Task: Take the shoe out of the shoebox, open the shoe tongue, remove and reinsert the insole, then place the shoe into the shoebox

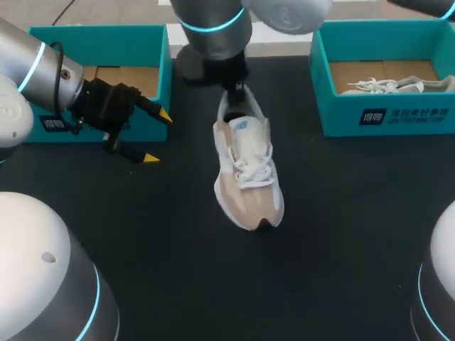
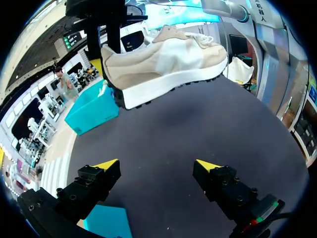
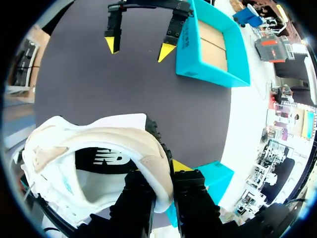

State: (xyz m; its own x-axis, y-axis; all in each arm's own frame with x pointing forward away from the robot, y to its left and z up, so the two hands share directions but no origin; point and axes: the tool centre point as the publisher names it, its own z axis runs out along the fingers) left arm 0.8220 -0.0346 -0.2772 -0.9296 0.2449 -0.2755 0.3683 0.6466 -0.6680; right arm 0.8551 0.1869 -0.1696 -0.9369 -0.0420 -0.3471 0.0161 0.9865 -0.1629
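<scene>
While the black table (image 1: 341, 249) carries the open teal cardboard shoebox (image 1: 106, 33), the beige-and-white laced sneaker (image 1: 247, 167) hangs above the tabletop, heel collar pinched by the right gripper (image 3: 161, 173). The left gripper (image 1: 158, 136) gapes idle. Only reboxing remains, I judge.

The shoe (image 1: 245, 167), white and beige, is pinched at the heel collar in the right gripper (image 3: 162, 171), heel raised, toe toward the robot, black insole (image 3: 106, 158) inside. The open teal left box (image 1: 99, 30) is empty; the right box (image 1: 398, 117) holds a second shoe (image 1: 387, 85).
</scene>
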